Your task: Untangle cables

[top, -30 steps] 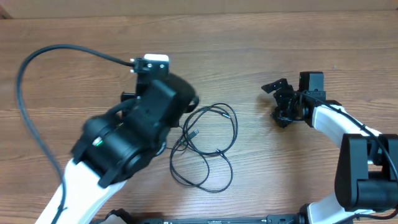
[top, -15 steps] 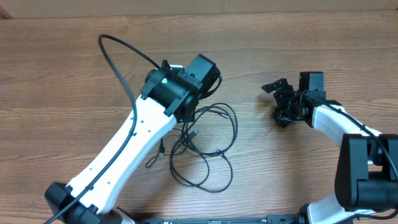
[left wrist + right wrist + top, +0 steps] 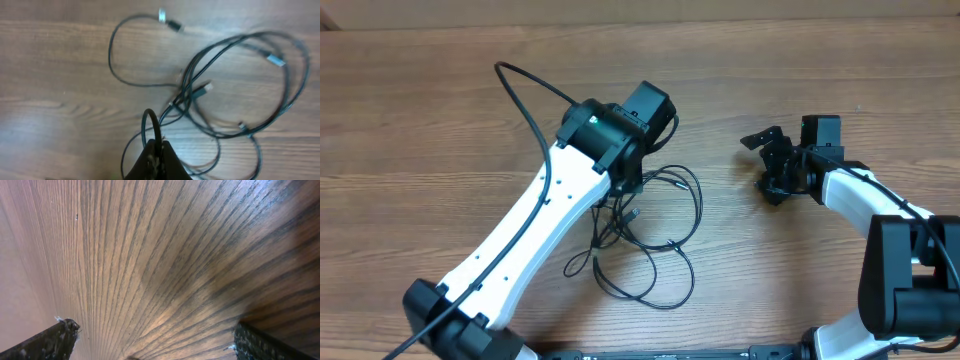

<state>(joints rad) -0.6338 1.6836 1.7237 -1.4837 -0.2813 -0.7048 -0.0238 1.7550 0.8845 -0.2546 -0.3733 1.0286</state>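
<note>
The wooden counter (image 3: pixel 440 120) carries the cables (image 3: pixel 186 95) in loose, overlapping loops near its middle. The left arm (image 3: pixel 540 210) reaches over them, and the left jaws are pinched together on one raised loop of cord. The right arm (image 3: pixel 850 185) sits well apart to the right, the right jaws spread wide over the wood and gripping nothing.

A brown wooden table (image 3: pixel 410 140) with streaky grain fills all views.
</note>
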